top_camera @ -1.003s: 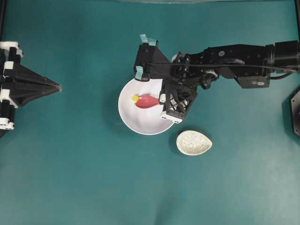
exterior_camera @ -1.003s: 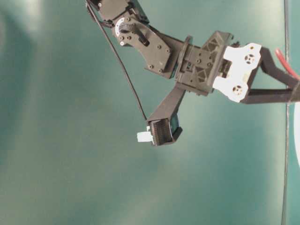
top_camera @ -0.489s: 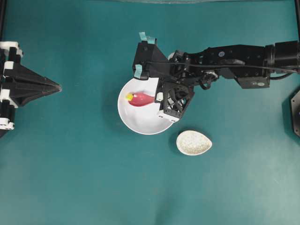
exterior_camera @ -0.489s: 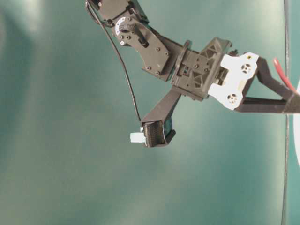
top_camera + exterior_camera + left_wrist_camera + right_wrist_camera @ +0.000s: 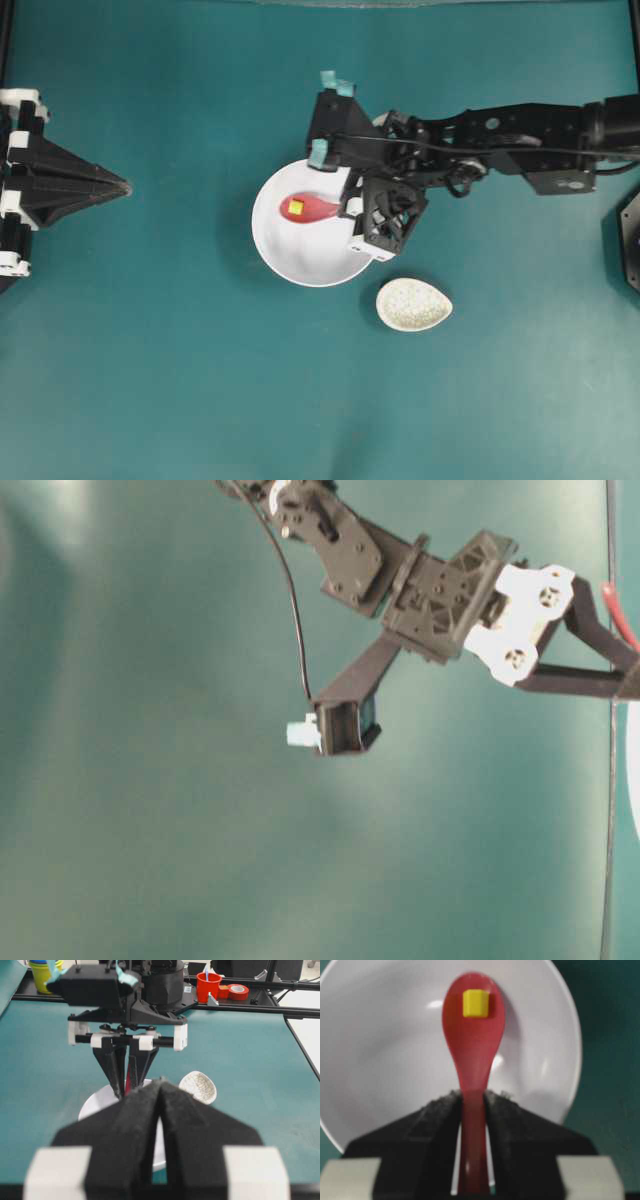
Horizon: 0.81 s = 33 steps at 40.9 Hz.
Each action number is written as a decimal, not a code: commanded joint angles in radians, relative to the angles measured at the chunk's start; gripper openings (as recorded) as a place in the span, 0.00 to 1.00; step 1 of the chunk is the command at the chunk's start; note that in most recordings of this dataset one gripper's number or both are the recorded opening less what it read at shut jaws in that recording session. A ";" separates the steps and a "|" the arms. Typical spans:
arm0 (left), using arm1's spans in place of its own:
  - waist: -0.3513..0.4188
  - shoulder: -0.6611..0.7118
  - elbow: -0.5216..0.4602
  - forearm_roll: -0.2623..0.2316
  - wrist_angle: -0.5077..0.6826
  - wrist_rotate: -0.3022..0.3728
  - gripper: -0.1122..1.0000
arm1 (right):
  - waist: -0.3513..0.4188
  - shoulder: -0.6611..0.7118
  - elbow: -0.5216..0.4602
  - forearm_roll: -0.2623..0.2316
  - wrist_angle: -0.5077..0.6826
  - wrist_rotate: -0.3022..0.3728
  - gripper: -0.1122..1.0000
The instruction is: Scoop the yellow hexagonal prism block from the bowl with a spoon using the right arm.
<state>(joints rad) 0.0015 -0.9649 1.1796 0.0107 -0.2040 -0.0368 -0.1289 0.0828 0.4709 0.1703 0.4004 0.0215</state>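
My right gripper [image 5: 472, 1096] is shut on the handle of the pinkish-red spoon [image 5: 472, 1040]. The yellow hexagonal prism block [image 5: 475, 1003] lies in the spoon's head, near its tip. The head is inside the rim of the white bowl [image 5: 380, 1050]. From overhead, the block [image 5: 296, 207] and spoon [image 5: 318, 208] are in the upper left part of the bowl [image 5: 275, 255], with the right gripper [image 5: 345, 207] at the bowl's right rim. My left gripper [image 5: 128, 186] rests at the far left, shut and empty; its tips [image 5: 160, 1082] point toward the bowl [image 5: 97, 1102].
A small speckled egg-shaped dish [image 5: 413, 304] sits just below and to the right of the bowl. Beyond the table's far edge in the left wrist view stand a red cup [image 5: 207, 985] and a roll of red tape [image 5: 237, 991].
The block was at the spoon's tip; now it lies in the spoon's head. The right arm and spoon have drawn back to the right. The left arm has not moved.
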 commanded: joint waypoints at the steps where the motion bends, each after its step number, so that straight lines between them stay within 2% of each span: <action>1: -0.002 0.005 -0.025 0.002 -0.005 -0.003 0.09 | 0.012 -0.049 0.020 0.000 -0.049 0.000 0.31; 18: -0.002 0.005 -0.025 0.002 -0.005 -0.006 0.09 | 0.040 -0.135 0.146 0.009 -0.236 0.002 0.31; 33: -0.002 0.005 -0.025 0.002 -0.005 -0.009 0.09 | 0.040 -0.213 0.161 0.008 -0.249 0.000 0.31</action>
<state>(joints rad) 0.0015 -0.9633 1.1796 0.0092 -0.2040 -0.0445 -0.0920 -0.0890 0.6427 0.1779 0.1595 0.0230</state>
